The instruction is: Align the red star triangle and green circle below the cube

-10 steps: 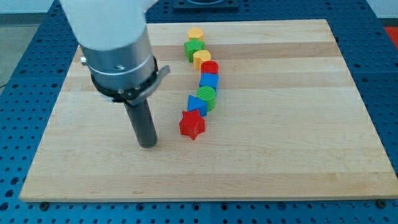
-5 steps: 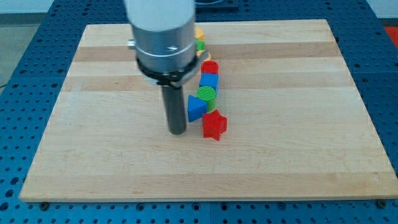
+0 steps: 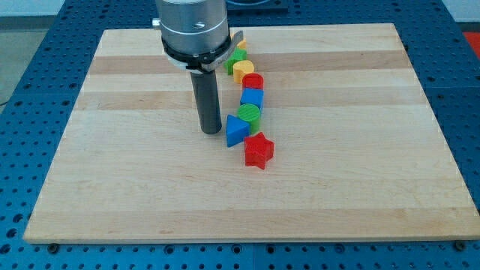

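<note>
My tip (image 3: 211, 131) rests just left of the blue triangle (image 3: 236, 130) — no pincer shows. Green circle (image 3: 250, 115) sits under the blue cube (image 3: 253, 97), red star (image 3: 259, 151) lowest.

Board (image 3: 360, 172): pale wood, visible grain in lengthwise strips, smooth, matt. Blocks look like plastic, smooth with a slight sheen: red star (image 3: 259, 151), blue triangle (image 3: 235, 130), green circle (image 3: 250, 115), blue cube (image 3: 253, 97). Rod: dark, matt, ending at my tip (image 3: 211, 132), just left of the blue triangle. Collar (image 3: 193, 30) above the rod: grey metal, brushed look. Surrounding table (image 3: 457, 82): blue, perforated with regular holes.
</note>
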